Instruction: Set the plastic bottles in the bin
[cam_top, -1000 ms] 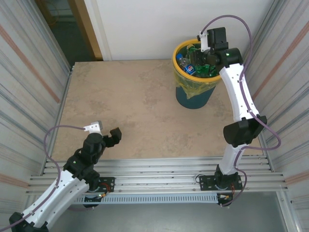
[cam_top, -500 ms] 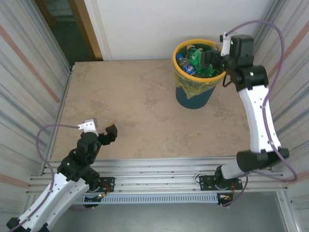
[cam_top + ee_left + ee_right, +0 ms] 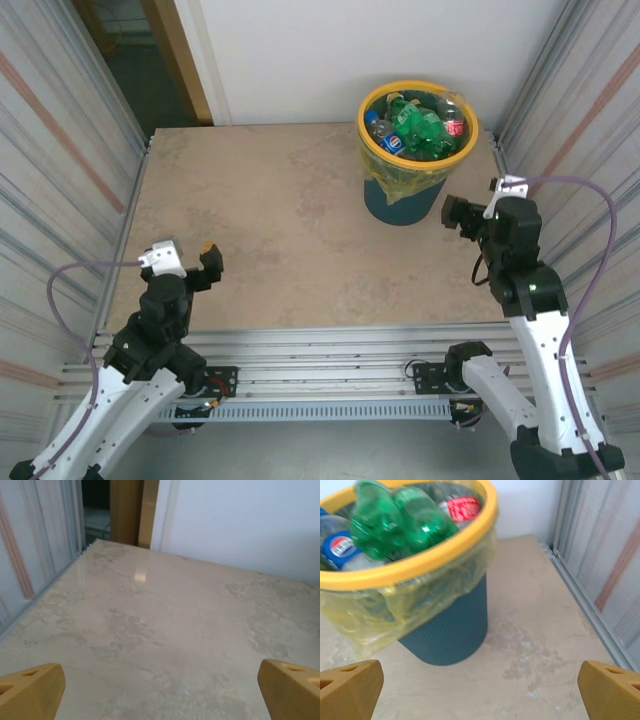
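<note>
The bin (image 3: 400, 208) is a teal wastebasket with a yellow rim and a yellow-green liner, at the table's far right. Several plastic bottles (image 3: 415, 128) lie piled inside: green ones, a clear one with a blue label (image 3: 393, 143) and one with a red label (image 3: 455, 127). My right gripper (image 3: 462, 215) hangs open and empty just right of the bin, about level with its rim. In the right wrist view the bin's wall (image 3: 450, 630) stands ahead and left of the open gripper (image 3: 480, 692), with green bottles (image 3: 395, 520) on top. My left gripper (image 3: 195, 265) is open and empty over bare table (image 3: 160, 695).
Corrugated metal walls (image 3: 70, 150) close both sides, and one (image 3: 600, 580) runs close to the right of the bin. A white wall stands behind, with a wooden door frame (image 3: 180, 60) at the far left. A metal rail (image 3: 320, 350) crosses the near edge.
My right arm has pulled back from above the bin, down to its right side, and its gripper has opened. My left arm has risen and shifted slightly left.
</note>
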